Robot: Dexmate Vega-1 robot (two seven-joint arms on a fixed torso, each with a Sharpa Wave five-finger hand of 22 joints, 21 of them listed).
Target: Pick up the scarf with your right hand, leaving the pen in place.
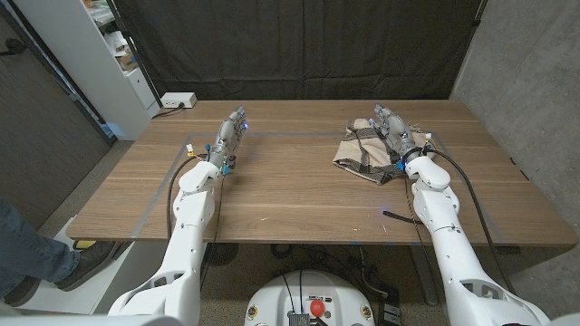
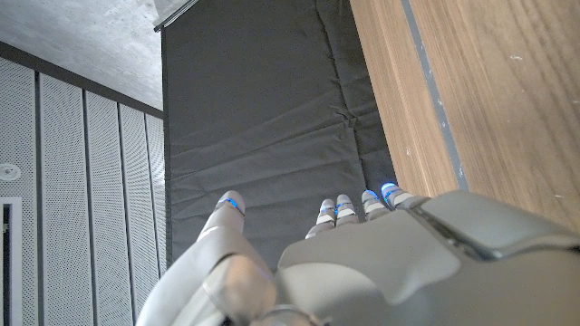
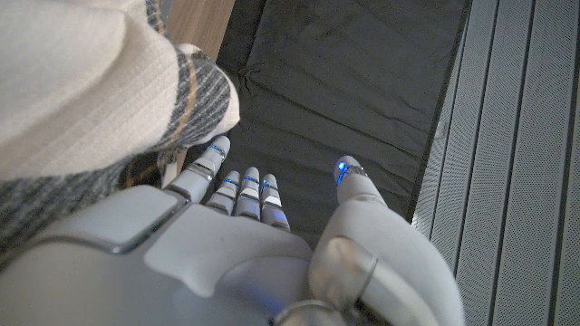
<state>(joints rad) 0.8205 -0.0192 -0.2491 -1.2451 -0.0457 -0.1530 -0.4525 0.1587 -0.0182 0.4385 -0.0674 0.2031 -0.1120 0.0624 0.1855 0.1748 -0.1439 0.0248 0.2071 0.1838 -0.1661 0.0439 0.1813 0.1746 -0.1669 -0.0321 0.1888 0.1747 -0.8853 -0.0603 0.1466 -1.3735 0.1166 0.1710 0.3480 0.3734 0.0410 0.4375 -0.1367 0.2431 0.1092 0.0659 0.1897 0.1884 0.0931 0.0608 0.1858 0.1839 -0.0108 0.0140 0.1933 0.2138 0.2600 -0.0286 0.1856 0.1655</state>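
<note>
Right now the right robot hand [image 1: 396, 132] hovers above the cream-and-grey striped scarf [image 1: 362, 152], fingers straight and spread, grasping nothing. That scarf lies crumpled on the wooden tabletop [image 1: 290, 195], right of centre. Over on the far side, the left robot hand [image 1: 230, 136] stands released, its fingers apart.

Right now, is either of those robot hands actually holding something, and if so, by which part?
Nothing is held. The right hand is above the scarf with its fingers stretched out, not closed on the cloth. The left hand is open and apart from it.
</note>
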